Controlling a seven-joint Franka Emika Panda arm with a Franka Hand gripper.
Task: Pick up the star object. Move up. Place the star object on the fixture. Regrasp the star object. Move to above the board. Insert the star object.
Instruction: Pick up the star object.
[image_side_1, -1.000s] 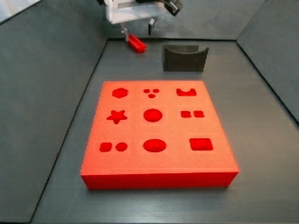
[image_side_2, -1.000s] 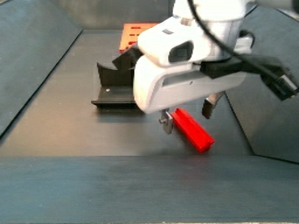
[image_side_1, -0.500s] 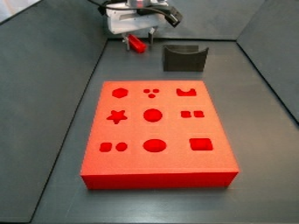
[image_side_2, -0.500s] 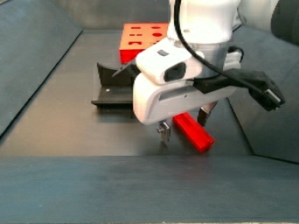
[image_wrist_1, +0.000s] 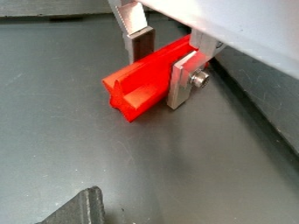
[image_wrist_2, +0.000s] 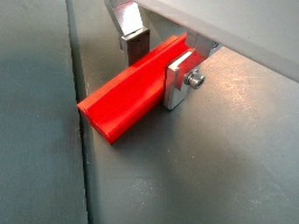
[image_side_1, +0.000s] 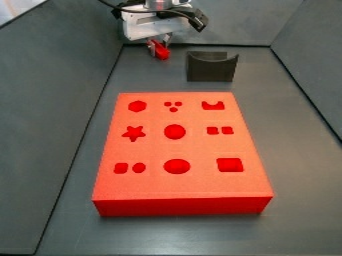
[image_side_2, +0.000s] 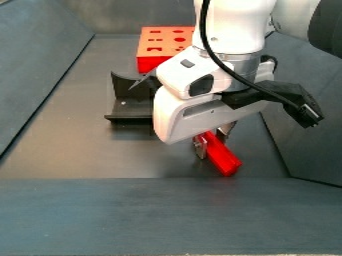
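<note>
Beyond the large flat bright red board (image_side_1: 182, 150), left of the small dark fixture (image_side_1: 210, 66), the gripper (image_wrist_1: 162, 61) has its silver fingers (image_wrist_1: 184, 79) pressed on the small glossy red star object (image_wrist_1: 145, 79) lying on the floor. It looks light, rigid, slick plastic; mid-length flanks suit gripping.

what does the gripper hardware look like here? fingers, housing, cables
Gripper: flat silver plate fingers with dark pads, a screw head on one plate. Glossy white rounded housing in a side view, a black cable looping beside it. No markings legible.
</note>
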